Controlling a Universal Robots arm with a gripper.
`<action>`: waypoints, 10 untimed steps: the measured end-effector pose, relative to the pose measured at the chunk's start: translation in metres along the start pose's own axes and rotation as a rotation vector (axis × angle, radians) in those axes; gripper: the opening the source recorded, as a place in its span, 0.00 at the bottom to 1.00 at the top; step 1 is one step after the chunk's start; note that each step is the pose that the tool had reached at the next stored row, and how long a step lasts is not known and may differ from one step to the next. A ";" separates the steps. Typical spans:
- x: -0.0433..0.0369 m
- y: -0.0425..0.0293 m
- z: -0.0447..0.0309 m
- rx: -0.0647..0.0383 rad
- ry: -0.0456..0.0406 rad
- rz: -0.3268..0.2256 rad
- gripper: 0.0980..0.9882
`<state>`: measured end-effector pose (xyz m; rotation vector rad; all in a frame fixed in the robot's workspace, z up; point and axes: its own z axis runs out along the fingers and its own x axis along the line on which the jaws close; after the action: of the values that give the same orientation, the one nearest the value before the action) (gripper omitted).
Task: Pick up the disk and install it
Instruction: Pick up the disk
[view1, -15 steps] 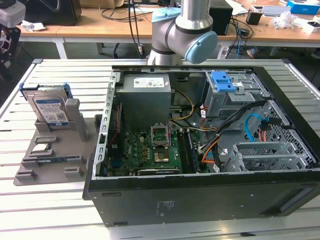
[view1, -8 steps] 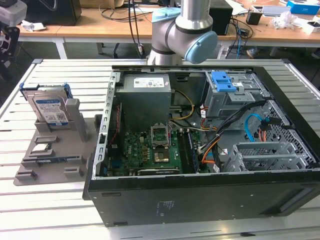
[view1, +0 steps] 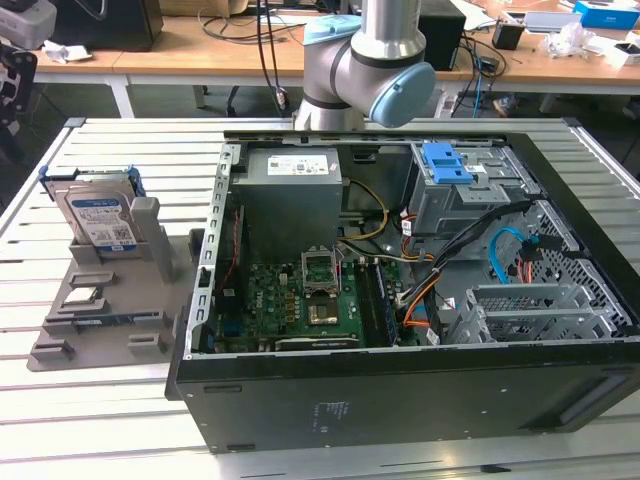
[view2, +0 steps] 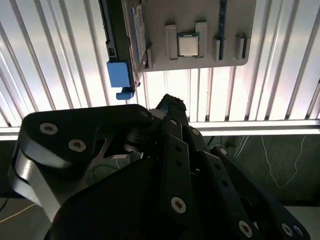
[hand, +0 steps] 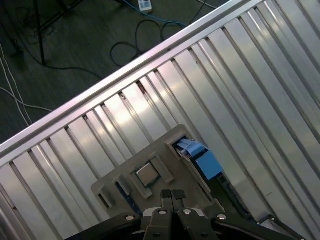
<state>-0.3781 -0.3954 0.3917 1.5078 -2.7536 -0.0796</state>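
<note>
A slatted aluminium table (view1: 120, 140) carries everything. Most of it is taken by an open black computer case (view1: 400, 400) lying on its side towards the exterior view's right, its motherboard and cables exposed. At the far edge of the table stands the robot arm (view1: 365, 65), grey with pale blue joint caps. Inside the case, a grey power supply box (view1: 290, 195) sits at the far left, and a metal drive cage with a blue latch piece (view1: 447, 163) sits at the far right. On the exterior view's left, beside the case and apart from it, lies a grey holder (view1: 110, 320) with several slots. The disk (view1: 100, 215) stands upright in the far slot of this holder, label facing the near side, its blue carrier bracket around the edges; in the first wrist view the bracket's blue end (hand: 205, 162) juts past the holder's edge. The gripper (hand: 172, 194) hangs above the holder and apart from it, fingertips pressed together with nothing between them. A small square processor chip (hand: 146, 175) lies flat in a holder recess, close to the disk.
</note>
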 end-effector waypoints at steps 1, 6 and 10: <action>0.0000 0.0000 0.0000 0.000 0.0007 -0.015 0.01; 0.0000 0.0000 0.0000 -0.001 0.0027 -0.059 0.01; 0.0000 0.0000 0.0000 -0.002 0.0044 -0.097 0.01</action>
<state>-0.3781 -0.3954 0.3918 1.6379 -2.6754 -0.0794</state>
